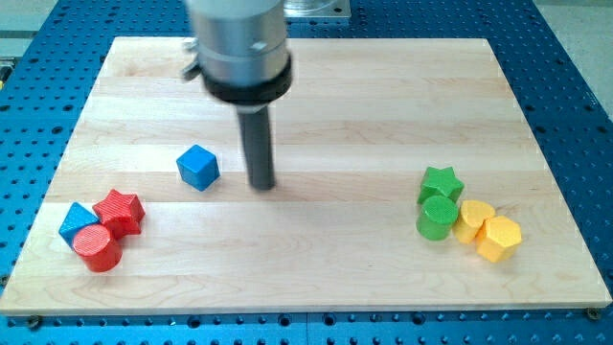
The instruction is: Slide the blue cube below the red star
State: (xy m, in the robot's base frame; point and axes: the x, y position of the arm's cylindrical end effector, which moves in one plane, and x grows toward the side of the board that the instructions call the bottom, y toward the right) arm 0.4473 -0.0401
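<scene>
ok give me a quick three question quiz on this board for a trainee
1. True or false: my tip touches the blue cube.
2. Which block lies nearest the red star? A) green star B) red cylinder C) yellow hexagon
3. Fill in: the blue cube sits toward the view's ____ of my tip.

Key: 1 false, a gap of bare board separates them; 2 B; 3 left.

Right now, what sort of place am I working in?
Likely a robotics lab bench: a wooden board on a blue perforated table, toy blocks like the blue cube, and my tip beside it.
</scene>
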